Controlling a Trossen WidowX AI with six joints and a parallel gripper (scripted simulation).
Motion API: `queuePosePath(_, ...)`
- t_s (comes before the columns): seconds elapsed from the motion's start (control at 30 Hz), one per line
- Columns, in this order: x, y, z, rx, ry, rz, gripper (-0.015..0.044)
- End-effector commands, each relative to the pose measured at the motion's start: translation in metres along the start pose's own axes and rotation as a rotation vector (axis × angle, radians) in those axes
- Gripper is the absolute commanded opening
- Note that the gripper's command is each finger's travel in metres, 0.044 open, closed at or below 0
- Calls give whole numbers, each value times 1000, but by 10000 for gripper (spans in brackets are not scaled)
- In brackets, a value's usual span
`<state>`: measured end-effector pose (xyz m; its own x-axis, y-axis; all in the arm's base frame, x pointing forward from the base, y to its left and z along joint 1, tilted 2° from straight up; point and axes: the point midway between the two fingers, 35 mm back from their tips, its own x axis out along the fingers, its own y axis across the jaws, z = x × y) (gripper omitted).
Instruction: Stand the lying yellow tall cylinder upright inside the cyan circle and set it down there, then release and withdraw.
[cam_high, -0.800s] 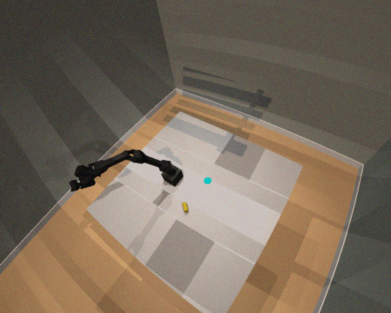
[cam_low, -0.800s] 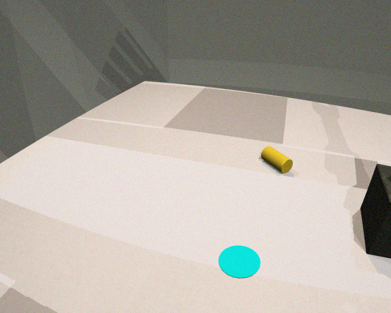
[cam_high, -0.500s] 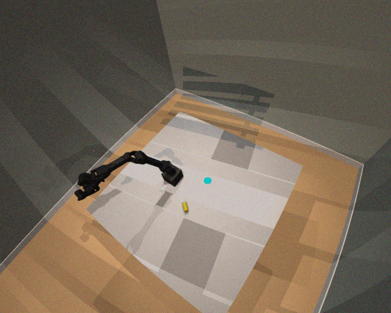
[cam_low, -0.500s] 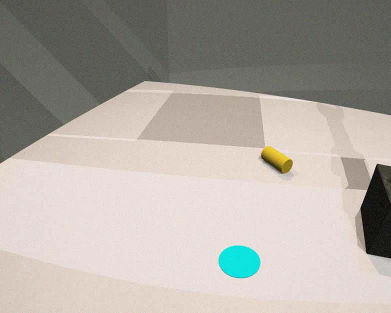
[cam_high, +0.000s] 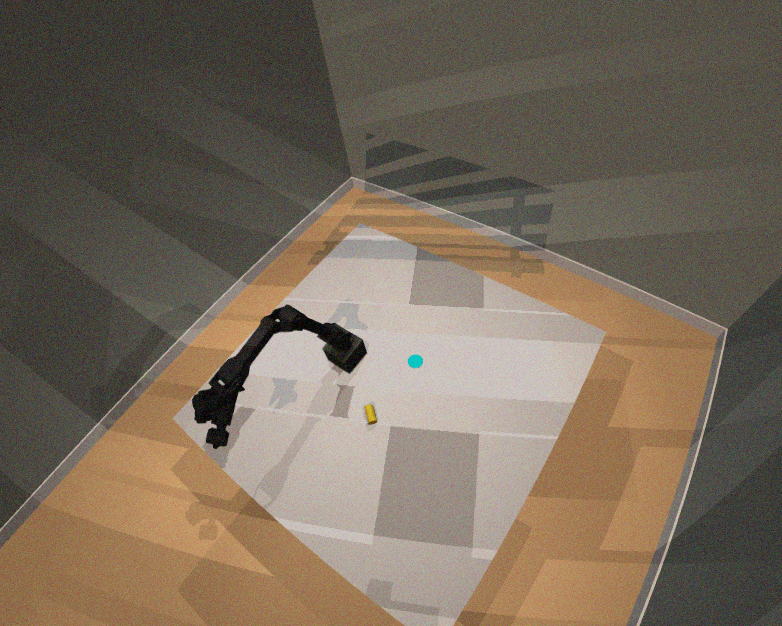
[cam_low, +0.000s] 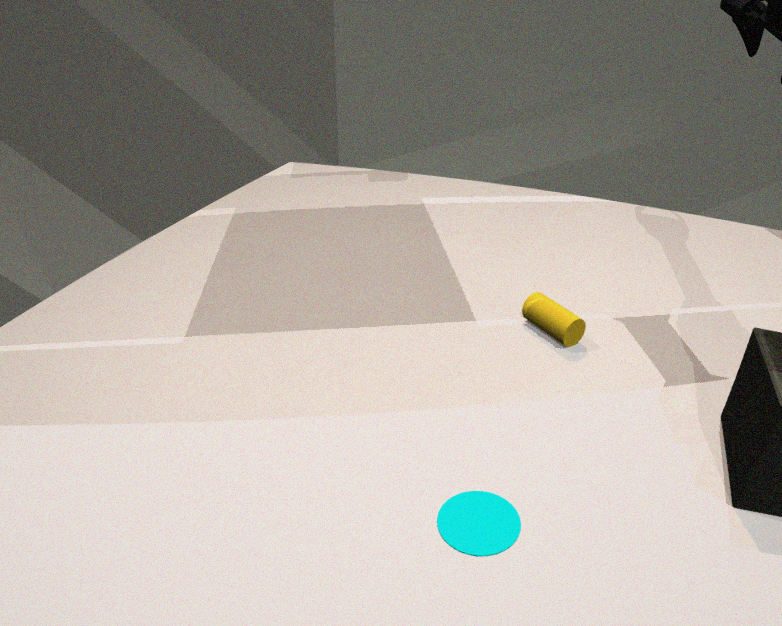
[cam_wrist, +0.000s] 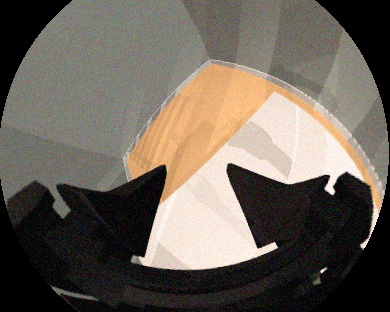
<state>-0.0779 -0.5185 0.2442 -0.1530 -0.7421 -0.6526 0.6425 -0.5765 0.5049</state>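
Yellow tall cylinder (cam_low: 553, 318) lying on pale mat (cam_high: 508, 365), wooden floor (cam_high: 652, 391), grey walls, jaws apart, holding nothing

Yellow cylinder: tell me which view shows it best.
The exterior view: the yellow cylinder appears large, lying on its side with one round end visible. The top view shows only a small yellow shape. The wrist view misses it.

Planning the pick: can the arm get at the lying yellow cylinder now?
Probably yes: the yellow cylinder lies alone on the mat, apart from the cyan circle, with nothing between it and the open gripper.
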Motion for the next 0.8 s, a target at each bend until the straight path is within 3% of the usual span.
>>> queuePosePath(0.0,-2,13,-46,-119,84,-5,309)
queuePosePath(0.37,-28,32,-184,-497,337,14,309)
queuePosePath(0.77,-84,14,-320,-941,596,63,309)
